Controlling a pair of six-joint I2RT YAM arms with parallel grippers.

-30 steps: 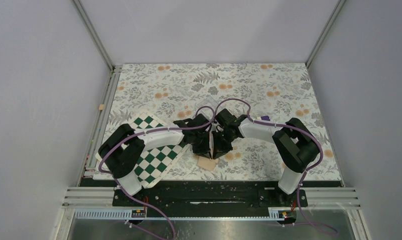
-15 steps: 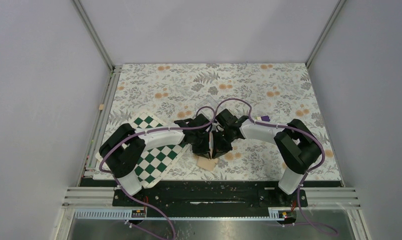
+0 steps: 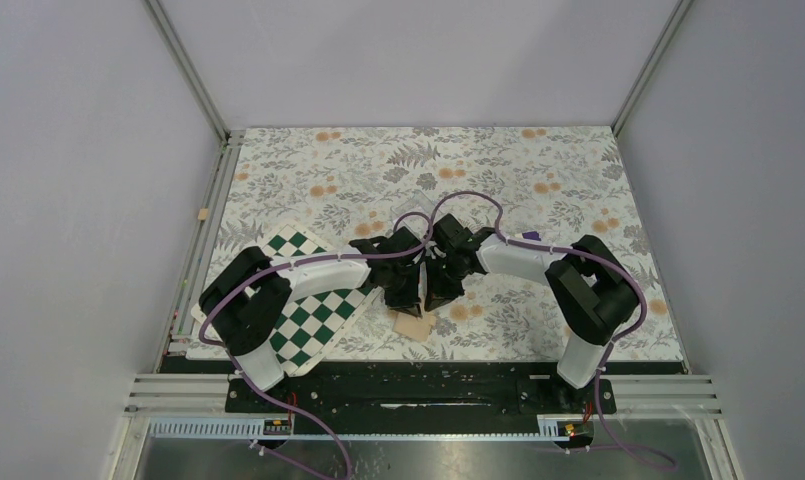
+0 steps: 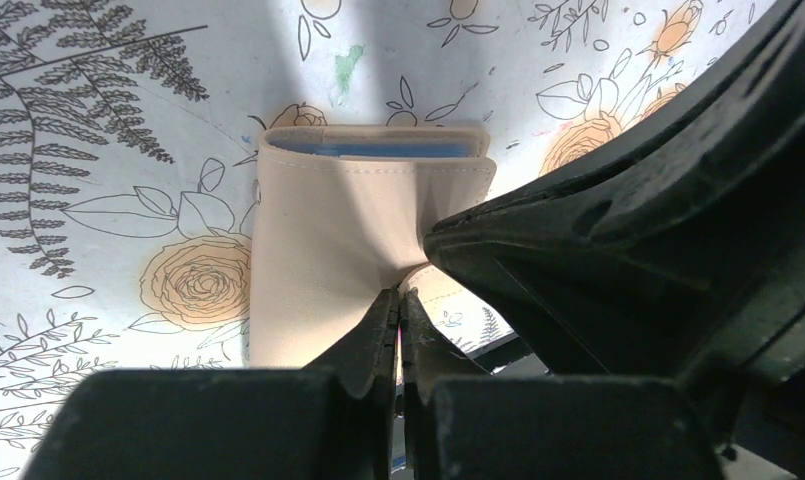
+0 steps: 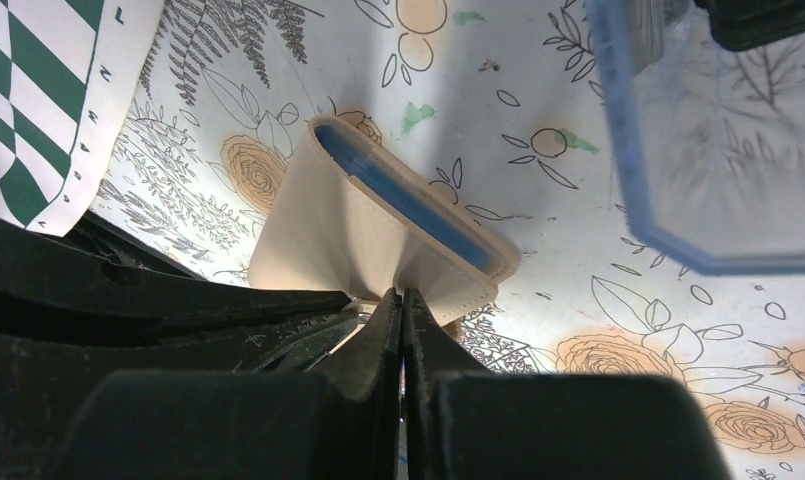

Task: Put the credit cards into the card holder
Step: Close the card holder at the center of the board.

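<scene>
Step in hand: by my reading, you are holding the card holder [image 4: 328, 230] with both claws to spread it open for a card. I see no card in it yet.
Card holder: in the top view it sits at lower centre of the floral table [image 3: 538, 170], just below the two meeting wrists. In the left wrist view it fills the middle, with its blue-lined slit along the upper edge.
Left gripper [image 4: 398, 305]: the fingers are pressed together with only a thin seam between them. They nip the near tan edge of the holder, which puckers toward the tips.
Right gripper [image 5: 403, 298]: likewise pinched tight on that near edge, at bottom centre of its own view. Whether the two claws touch each other I cannot tell.
Credit cards: none clearly in view. Something dark sits in the top right corner of the right wrist view, too cut off to name.
Nearby: the clear box [image 5: 718, 140] is at upper right of the right wrist view and the chequered board [image 5: 28, 90] at upper left, both apart from the holder.
Doing it well: draw the claws apart slowly and level, watching for the blue slit to widen. Each claw should hold one layer only, or the pocket will stay closed.
Risk: the soft edge may slip free if you pull hard, and the crowded claws may knock together.
</scene>
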